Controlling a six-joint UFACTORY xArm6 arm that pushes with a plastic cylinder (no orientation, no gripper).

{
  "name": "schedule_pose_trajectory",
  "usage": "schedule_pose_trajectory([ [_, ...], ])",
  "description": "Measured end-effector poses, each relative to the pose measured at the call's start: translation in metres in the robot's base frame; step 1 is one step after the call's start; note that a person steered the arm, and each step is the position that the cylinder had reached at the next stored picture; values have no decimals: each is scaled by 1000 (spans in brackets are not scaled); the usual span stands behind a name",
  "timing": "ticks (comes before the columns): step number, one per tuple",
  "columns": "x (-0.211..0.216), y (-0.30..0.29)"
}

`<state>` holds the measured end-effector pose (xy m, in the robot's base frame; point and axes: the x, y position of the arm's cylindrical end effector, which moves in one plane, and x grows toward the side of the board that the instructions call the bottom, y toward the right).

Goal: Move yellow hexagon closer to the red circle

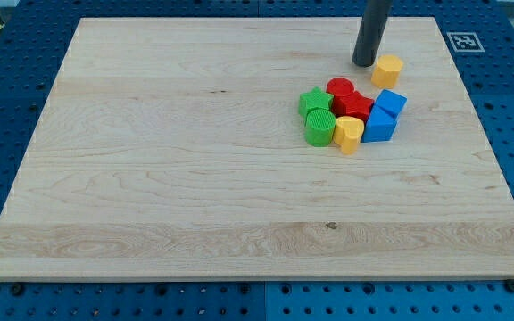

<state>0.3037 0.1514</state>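
The yellow hexagon lies near the view's top right of the wooden board. The red circle sits a short way to its lower left, at the top of a tight cluster of blocks. My tip is down on the board just left of the yellow hexagon, very close to it, and above the red circle. A small gap of bare wood shows between the hexagon and the cluster.
The cluster also holds a red star, a green star, a green cylinder, a yellow heart and two blue blocks. A fiducial marker sits at the board's top right corner.
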Motion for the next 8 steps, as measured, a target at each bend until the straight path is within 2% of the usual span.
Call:
schedule_pose_trajectory([
  [3,-13,10],
  [5,-9,58],
  [8,44,57],
])
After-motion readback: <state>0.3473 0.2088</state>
